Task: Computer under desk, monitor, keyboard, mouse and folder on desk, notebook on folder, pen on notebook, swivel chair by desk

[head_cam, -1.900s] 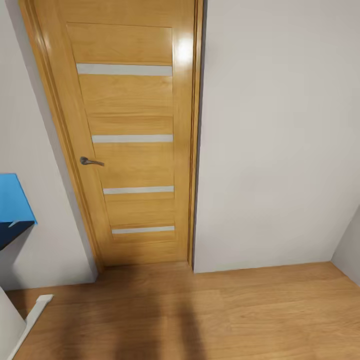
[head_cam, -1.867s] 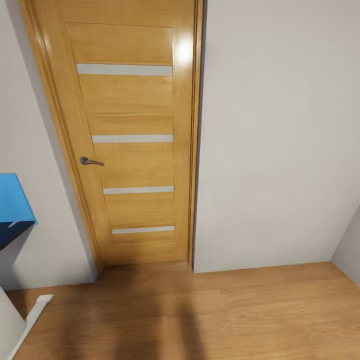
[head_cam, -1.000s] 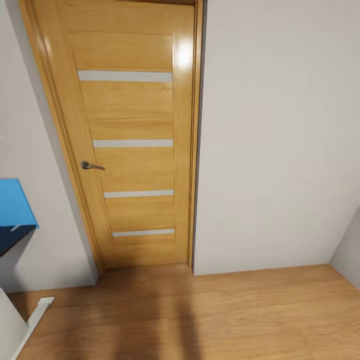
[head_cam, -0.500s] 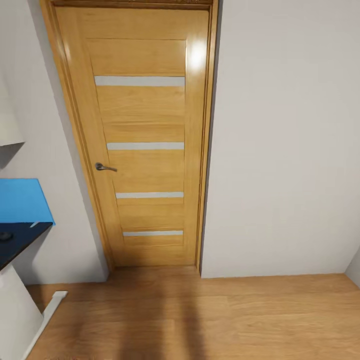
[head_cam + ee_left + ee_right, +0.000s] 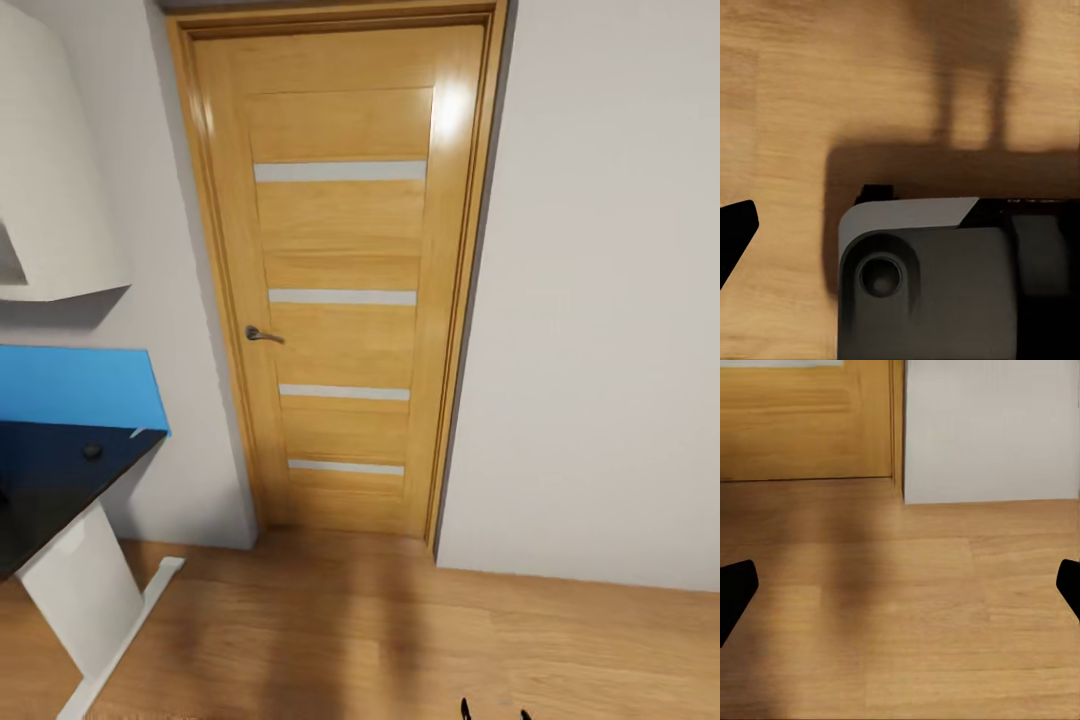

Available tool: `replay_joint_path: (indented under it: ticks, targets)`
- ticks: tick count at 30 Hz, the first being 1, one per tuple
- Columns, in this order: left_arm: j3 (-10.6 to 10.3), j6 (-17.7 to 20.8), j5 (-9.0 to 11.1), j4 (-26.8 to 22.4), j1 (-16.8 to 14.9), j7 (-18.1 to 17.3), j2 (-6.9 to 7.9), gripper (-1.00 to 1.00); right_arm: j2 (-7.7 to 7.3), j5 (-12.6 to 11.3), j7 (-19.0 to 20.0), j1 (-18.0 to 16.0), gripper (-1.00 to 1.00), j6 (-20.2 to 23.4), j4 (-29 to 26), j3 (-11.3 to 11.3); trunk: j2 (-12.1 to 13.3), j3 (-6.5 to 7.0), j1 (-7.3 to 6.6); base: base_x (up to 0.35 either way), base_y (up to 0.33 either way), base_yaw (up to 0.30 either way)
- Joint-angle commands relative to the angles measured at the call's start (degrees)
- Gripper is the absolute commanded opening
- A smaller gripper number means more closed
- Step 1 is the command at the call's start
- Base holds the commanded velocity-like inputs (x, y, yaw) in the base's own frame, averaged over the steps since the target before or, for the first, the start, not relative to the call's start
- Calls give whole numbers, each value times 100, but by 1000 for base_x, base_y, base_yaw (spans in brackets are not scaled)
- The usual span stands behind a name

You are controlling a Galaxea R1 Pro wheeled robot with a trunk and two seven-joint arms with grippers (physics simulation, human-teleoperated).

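Oak door [image 5: 340,290] with four frosted strips and a metal lever handle [image 5: 262,335] is seen closed in the head view, set in the bedroom's light grey wall [image 5: 600,300] above the wood plank floor [image 5: 350,640]. At the left edge, a corner of the glossy black surface [image 5: 40,480] is seen, backed by its blue panel [image 5: 75,385] and carried on a white leg [image 5: 85,600]; a small dark round item [image 5: 92,451], too small to be identified, lies on it. The right end effector [image 5: 900,585] is shown with fingers spread wide apart over bare floor. For the left end effector, only one dark fingertip [image 5: 733,229] is seen beside grey robot housing [image 5: 930,285]; its state cannot be determined.
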Motion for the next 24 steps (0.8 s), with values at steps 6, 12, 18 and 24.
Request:
replay_joint_path:
  ticks: [6, 12, 18, 24]
  targets:
    - [31, -14, 267, 14, -29, 0, 0, 100, 18, -9, -237, -344, 100, -66, 83, -40, 238, 119, -132, 0, 0, 275]
    - [36, -1359, 718, 420, -37, -63, -17, 100, 35, 6, -318, -408, 100, -408, 715, -131, 399, 222, -220, 0, 0, 238]
    - [28, -2905, 757, 862, -37, -25, -15, 100, 50, 15, -469, -412, 100, -616, 840, -120, 399, 255, -220, 0, 0, 224]
    - [28, -3184, 763, 998, -37, -23, -10, 100, 62, 17, -490, -412, 100, -638, 846, -119, 399, 271, -220, 0, 0, 246]
